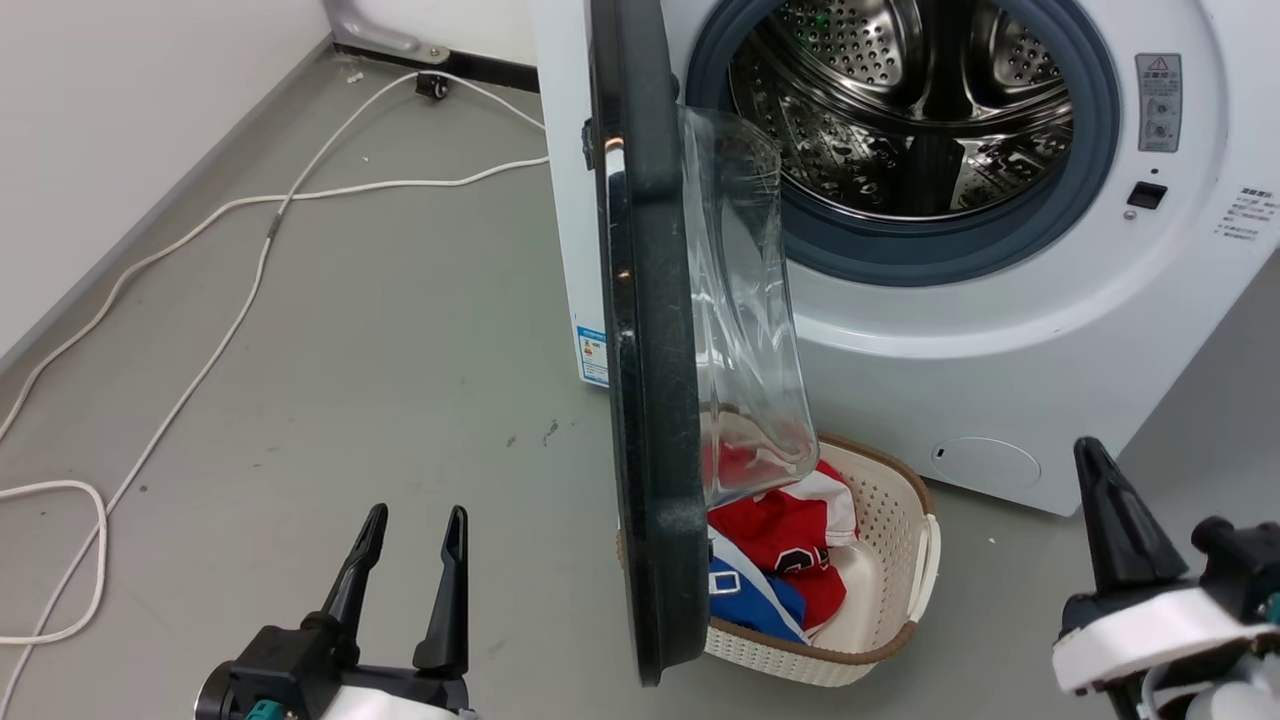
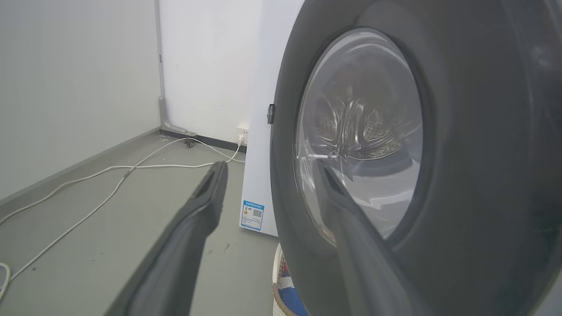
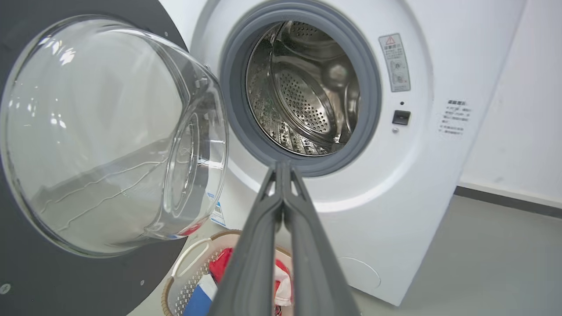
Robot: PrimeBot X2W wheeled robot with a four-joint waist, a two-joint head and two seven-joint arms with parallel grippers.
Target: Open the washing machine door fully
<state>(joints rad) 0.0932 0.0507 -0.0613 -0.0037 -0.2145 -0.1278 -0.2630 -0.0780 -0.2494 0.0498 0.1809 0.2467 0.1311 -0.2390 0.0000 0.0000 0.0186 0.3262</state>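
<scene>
Head view: washing machine door point(image 1: 650, 400) stands edge-on.
Likely stiff, slick-rimmed; I'd push with my spread left end effector point(image 1: 417, 515); right end effector point(image 3: 282, 169) closed, empty.

I see a cream laundry basket point(image 1: 890, 505) at lower centre of the frame, holding red and blue clothes point(image 1: 790, 530). White cables point(image 1: 255, 270) trail across the grey floor point(image 1: 400, 400) on the left.

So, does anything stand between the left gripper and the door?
Nothing visible does. The left gripper, open, is on the outer side of the door, with only bare floor between them.
</scene>
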